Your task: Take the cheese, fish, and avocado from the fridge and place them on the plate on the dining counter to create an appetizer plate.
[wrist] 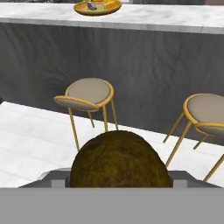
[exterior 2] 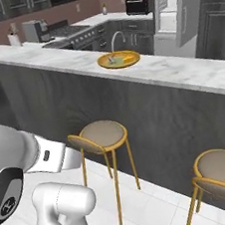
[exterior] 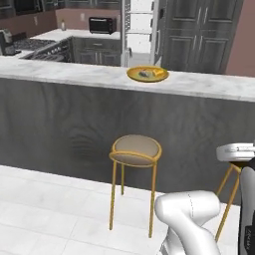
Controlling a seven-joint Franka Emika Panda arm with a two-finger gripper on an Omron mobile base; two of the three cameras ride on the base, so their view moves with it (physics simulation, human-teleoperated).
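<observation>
Well below and short of the round yellow-orange plate [wrist: 87, 12], at the bottom of the hand view: pincer [wrist: 118, 181] spread wide yet pinching the rough, dark brown-green ball of avocado [wrist: 120, 157]. Held close under the hand camera, seated between the jaws, probably so as not to roll out while carried. Fingertips themselves mostly hidden behind the fruit.

Beyond the avocado and under the plate: two round stools, tan cushion on thin golden metal legs, one [wrist: 89, 92] almost straight beneath the plate, the other [wrist: 210, 109] off to the right of it. Standing between the robot and the dark grey front panel, so likely calling for a reach up and over.

Carrying the plate: long white marble surface [wrist: 175, 17] of the dining counter, the plate set near its front edge, within reach from this side.

On the plate already: slender grey-brown fish [exterior: 144, 74] and small yellow-orange wedge of cheese [exterior: 159, 73], lying side by side, room apparently left beside them for a third item.

Behind the plate, across the kitchen: tall grey fridge [exterior: 142, 30] with white shelves, door open.

Judged stage: last of three foods in hand, lifting to plate height and setting down not yet done.
</observation>
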